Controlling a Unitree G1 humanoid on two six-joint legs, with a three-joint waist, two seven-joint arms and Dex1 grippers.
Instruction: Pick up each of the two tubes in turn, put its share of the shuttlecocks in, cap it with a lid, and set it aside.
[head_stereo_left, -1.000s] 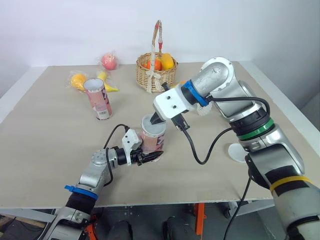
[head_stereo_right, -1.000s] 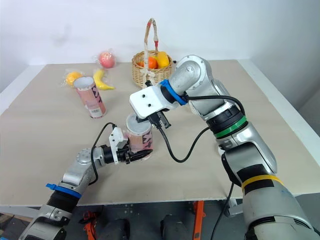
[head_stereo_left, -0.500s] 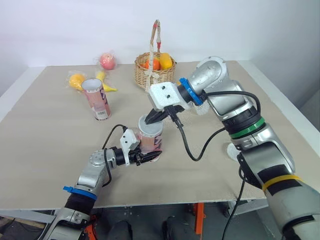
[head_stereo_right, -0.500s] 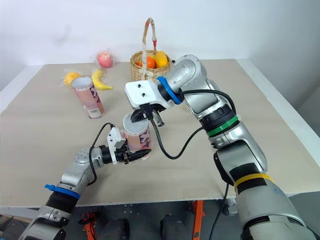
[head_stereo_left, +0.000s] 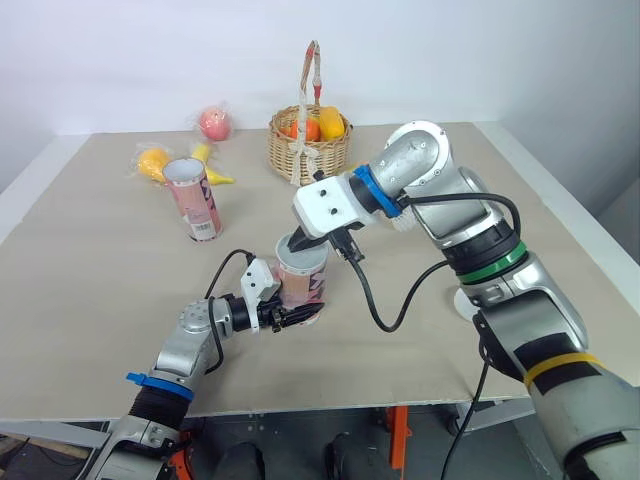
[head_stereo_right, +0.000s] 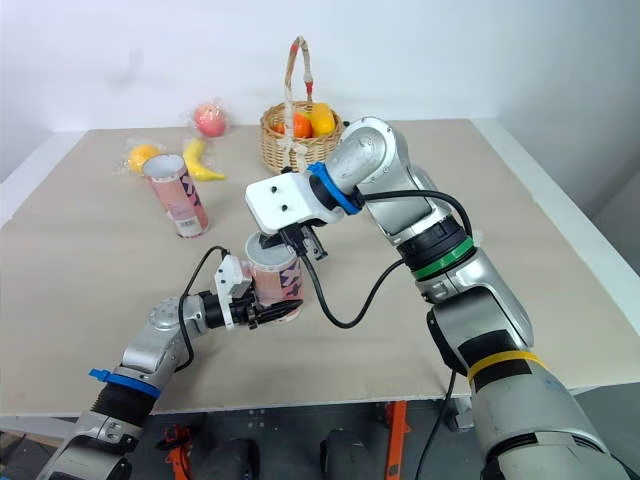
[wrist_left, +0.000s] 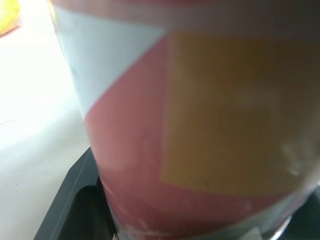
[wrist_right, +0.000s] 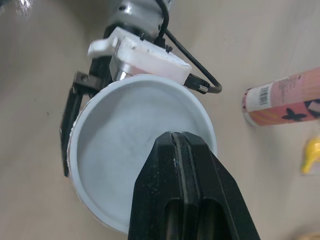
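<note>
left jaws: clenched on tube (head_stereo_left: 303, 281), upright, centre of counter (head_stereo_left: 90, 290) | right jaws: pressed together, empty, tips over lid (wrist_right: 125, 135) seated on that tube | second tube (head_stereo_left: 196, 200): standing open, well apart, far left

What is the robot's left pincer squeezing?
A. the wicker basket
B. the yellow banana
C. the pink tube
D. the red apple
C: the left pincer has its black fingers closed on either side of the lower part of the pink cylindrical tube.
</note>
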